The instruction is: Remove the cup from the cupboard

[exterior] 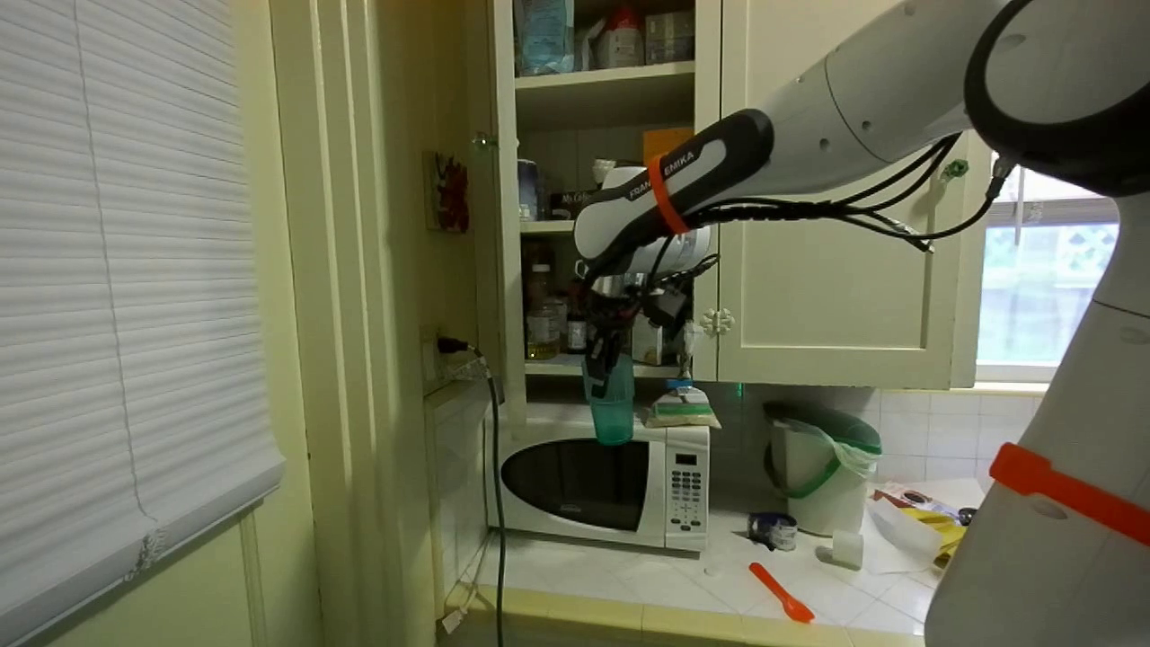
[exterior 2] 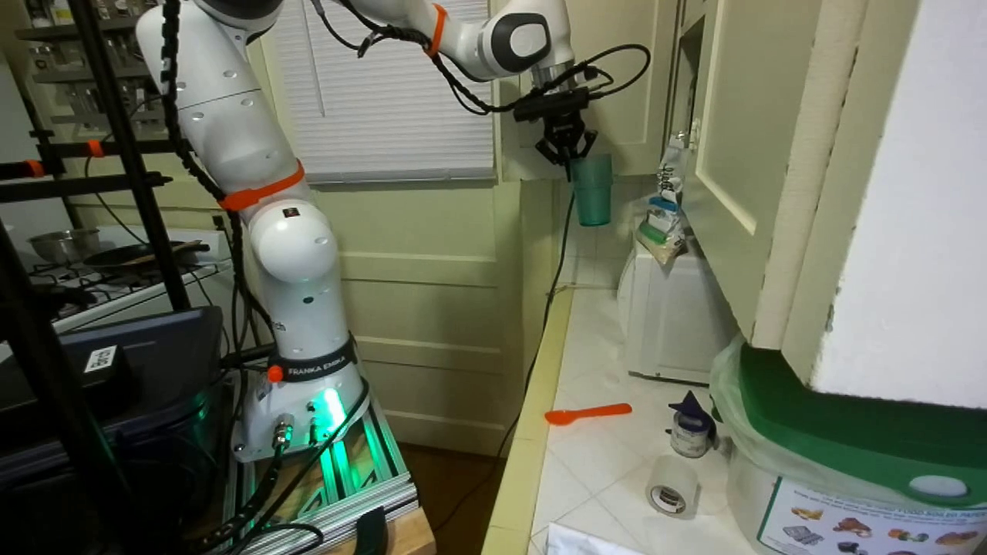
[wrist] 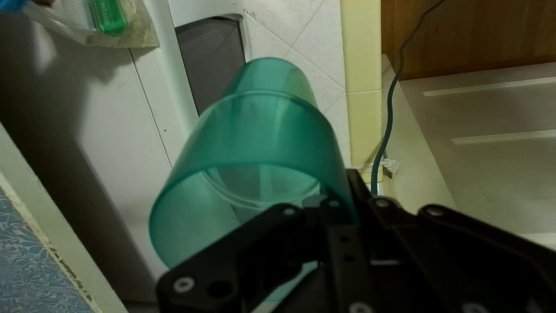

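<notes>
The cup [exterior: 613, 415] is a slim, translucent teal tumbler, seen in both exterior views [exterior 2: 593, 193] and in the wrist view [wrist: 260, 130]. My gripper [exterior: 602, 377] is shut on its wall at the rim, one finger inside the cup and one outside. The pinch shows in the wrist view [wrist: 345, 195]. The cup hangs about upright in the air, outside the cupboard and in front of the microwave's upper part. The cream cupboard [exterior: 620, 75] is open on one side, with shelves of jars and packets. My arm hides part of its middle shelves.
The white microwave [exterior: 575, 431] stands under the cupboard with a clipped bag [exterior: 683, 406] on top. A bucket with a green lid [exterior 2: 848, 432], a tape roll [exterior 2: 672, 487], a small jar [exterior 2: 690, 432] and an orange spoon [exterior 2: 590, 414] are on the tiled counter. A dark cable [exterior: 499, 503] hangs beside the microwave.
</notes>
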Robot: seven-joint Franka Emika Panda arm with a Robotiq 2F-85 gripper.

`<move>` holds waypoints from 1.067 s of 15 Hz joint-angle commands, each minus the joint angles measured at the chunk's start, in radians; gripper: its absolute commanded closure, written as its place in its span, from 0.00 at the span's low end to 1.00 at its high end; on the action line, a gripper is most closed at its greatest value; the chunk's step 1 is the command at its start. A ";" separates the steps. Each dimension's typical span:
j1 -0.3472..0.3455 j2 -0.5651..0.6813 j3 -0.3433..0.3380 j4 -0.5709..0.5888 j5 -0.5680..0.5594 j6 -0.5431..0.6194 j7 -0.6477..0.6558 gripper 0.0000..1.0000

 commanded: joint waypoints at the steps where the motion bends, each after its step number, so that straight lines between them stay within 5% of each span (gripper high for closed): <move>1: 0.011 0.000 -0.010 0.002 -0.004 -0.002 0.003 0.94; 16: 0.012 0.146 0.002 -0.014 0.013 -0.016 -0.048 0.98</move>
